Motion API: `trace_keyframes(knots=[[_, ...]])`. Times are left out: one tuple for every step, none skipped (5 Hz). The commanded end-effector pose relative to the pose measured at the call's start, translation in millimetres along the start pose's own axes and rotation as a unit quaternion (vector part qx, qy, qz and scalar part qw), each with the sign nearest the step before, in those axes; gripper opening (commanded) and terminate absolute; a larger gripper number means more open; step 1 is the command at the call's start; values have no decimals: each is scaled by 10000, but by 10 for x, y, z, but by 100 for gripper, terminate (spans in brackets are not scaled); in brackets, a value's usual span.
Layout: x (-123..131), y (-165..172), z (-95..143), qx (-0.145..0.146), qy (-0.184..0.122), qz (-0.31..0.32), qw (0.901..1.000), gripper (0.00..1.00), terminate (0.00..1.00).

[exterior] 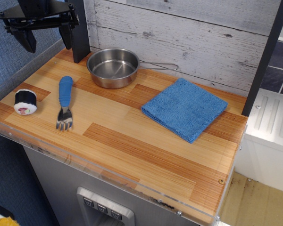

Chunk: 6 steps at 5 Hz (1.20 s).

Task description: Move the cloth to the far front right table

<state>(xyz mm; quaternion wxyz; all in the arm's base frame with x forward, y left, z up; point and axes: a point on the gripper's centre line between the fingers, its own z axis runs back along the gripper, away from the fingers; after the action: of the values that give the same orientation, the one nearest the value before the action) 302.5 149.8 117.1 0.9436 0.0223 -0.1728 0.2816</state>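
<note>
The cloth [185, 108], a square folded blue terry towel, lies flat on the right half of the wooden table [132, 150], close to the back right edge. My gripper [46, 36] hangs high at the top left, above the table's back left corner and far from the cloth. Its two black fingers [26, 39] point down with a wide gap between them, and nothing is held.
A steel pan [113, 67] with a wire handle stands at the back middle, left of the cloth. A blue-handled fork [64, 102] and a sushi roll piece [25, 101] lie at the left. A clear acrylic edge [108, 176] runs along the front.
</note>
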Motion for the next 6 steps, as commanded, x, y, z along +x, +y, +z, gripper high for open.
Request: trace_keyframes(knots=[[0,0,0,0,0,0,10000,100,0],[-90,-330,87,-383,-145,-95,9991,100,0],[-173,-511,103,-540,-154,-362,9978,100,0],[-251,-728,118,-718,-177,-672,9950,100,0],[-362,-1015,71,-918,-158,-1122,9893,100,0],[-424,-1298,23,-1204,-140,-1436,9822,100,0]])
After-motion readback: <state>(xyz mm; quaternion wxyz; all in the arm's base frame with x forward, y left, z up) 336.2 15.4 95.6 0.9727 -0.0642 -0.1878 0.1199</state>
